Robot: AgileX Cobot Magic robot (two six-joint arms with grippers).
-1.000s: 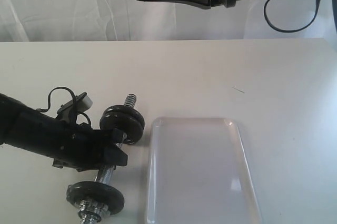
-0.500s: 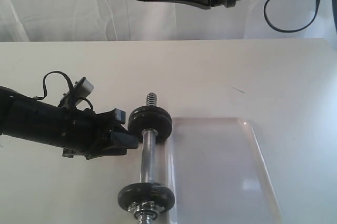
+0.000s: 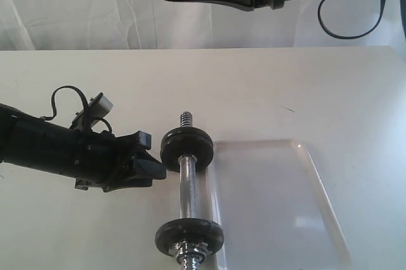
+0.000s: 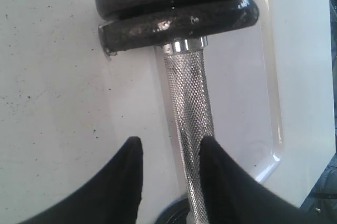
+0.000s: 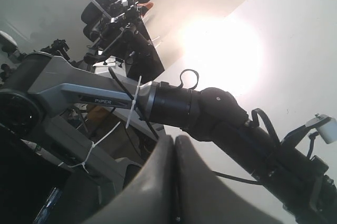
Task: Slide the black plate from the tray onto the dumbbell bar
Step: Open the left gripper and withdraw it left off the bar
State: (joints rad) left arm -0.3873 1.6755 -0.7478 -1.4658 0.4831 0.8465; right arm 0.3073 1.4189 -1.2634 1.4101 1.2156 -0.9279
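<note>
While left jaws gape, bar (image 3: 188,184) (ungripped) abuts tray (image 3: 285,206).

The dumbbell bar (image 3: 189,187) is bright chrome metal. Its middle is finely knurled and rough, and its ends are coarsely threaded. The black discs (image 4: 179,3) at its far end look like cast metal, pebbled, with a dull sheen on the rims. The tray (image 3: 279,206) is clear, glossy plastic that catches highlights. The counter (image 3: 254,86) is matt white and smooth, flecked with small dark specks. The left end effector (image 3: 151,154) has smooth, matt black fingers (image 4: 124,182). The far backdrop is creased white cloth (image 3: 76,10).
</note>
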